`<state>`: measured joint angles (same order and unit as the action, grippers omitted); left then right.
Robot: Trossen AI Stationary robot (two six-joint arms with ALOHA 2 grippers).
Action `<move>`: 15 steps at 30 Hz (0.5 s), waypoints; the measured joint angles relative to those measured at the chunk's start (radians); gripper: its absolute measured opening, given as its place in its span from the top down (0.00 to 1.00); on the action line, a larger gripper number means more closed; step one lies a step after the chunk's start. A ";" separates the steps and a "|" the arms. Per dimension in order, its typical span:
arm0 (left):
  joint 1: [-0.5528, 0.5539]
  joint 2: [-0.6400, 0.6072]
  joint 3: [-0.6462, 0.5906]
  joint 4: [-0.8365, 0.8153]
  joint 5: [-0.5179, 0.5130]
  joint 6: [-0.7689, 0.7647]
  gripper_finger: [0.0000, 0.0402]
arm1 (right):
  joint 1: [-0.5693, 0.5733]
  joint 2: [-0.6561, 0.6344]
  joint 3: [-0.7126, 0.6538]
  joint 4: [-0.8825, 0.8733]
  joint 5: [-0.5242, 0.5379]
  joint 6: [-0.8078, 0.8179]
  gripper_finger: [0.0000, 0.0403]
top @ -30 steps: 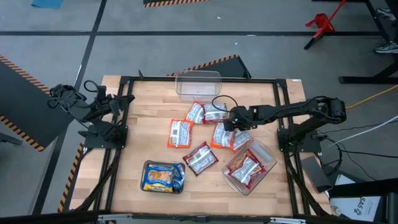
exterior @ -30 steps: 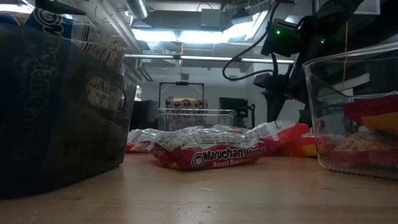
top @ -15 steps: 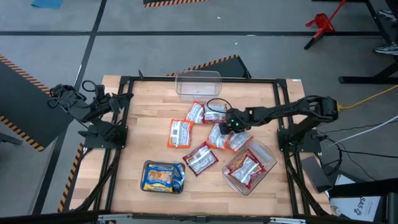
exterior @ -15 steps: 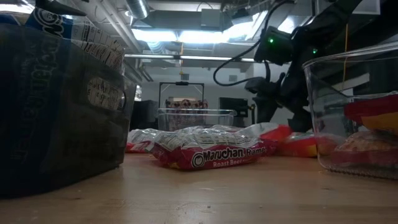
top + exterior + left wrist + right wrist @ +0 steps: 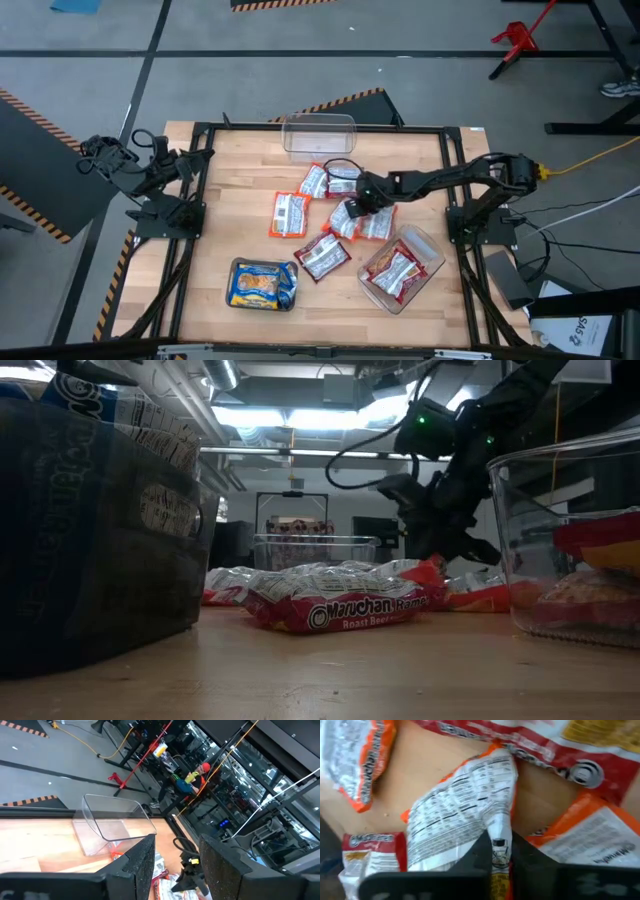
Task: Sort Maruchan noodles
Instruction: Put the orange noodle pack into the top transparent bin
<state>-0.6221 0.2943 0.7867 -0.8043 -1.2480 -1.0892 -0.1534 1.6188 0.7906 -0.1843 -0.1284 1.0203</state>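
The orange-edged noodle packet [image 5: 470, 815] lies near the table's middle, a little toward the right edge, printed back upward, its long axis running on away from the right gripper [image 5: 357, 201]. That gripper pinches the packet's near end between its closed fingers [image 5: 479, 851]. The left gripper [image 5: 172, 865] waits, parted, at the table's left edge, much farther off. Against a second ago, the right gripper has slid leftward and the packet has shifted with it.

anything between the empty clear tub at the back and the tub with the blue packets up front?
High view: between the empty tub and the blue-packet tub lie several noodle packets; otherwise bare wooden table.
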 joint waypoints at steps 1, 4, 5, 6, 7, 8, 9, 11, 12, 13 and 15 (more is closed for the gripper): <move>0.000 0.000 0.000 -0.002 0.000 0.000 0.63 | 0.000 0.000 0.008 -0.004 -0.005 -0.010 0.97; 0.000 0.000 0.000 -0.007 0.000 0.000 0.63 | 0.000 0.000 0.046 -0.024 -0.015 -0.013 0.95; 0.000 0.000 0.000 -0.007 0.000 0.000 0.63 | 0.000 0.000 0.064 -0.040 -0.015 -0.016 0.95; 0.000 0.000 0.000 -0.007 0.000 0.000 0.63 | 0.001 0.000 0.083 -0.060 -0.015 -0.025 0.96; 0.000 0.000 0.000 -0.007 0.000 0.000 0.63 | 0.001 0.000 0.104 -0.078 -0.020 -0.035 0.97; 0.000 0.000 0.000 -0.007 0.000 0.000 0.63 | 0.002 -0.001 0.128 -0.095 -0.021 -0.043 0.98; 0.000 0.000 0.000 -0.007 0.000 0.000 0.63 | 0.002 -0.006 0.152 -0.116 -0.021 -0.054 0.98; 0.000 0.000 0.000 -0.007 0.000 0.000 0.63 | 0.002 -0.011 0.213 -0.158 -0.013 -0.062 0.98; 0.000 0.000 0.000 -0.009 0.000 0.000 0.63 | 0.002 -0.011 0.247 -0.186 -0.006 -0.074 0.98; 0.000 0.000 0.000 -0.011 0.000 0.000 0.63 | -0.001 -0.012 0.282 -0.220 0.004 -0.096 0.98; 0.000 0.000 0.000 -0.015 0.000 0.000 0.63 | -0.012 -0.012 0.356 -0.259 0.022 -0.145 0.99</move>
<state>-0.6224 0.2943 0.7867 -0.8196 -1.2484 -1.0889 -0.1659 1.6070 1.1462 -0.4429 -0.1062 0.8748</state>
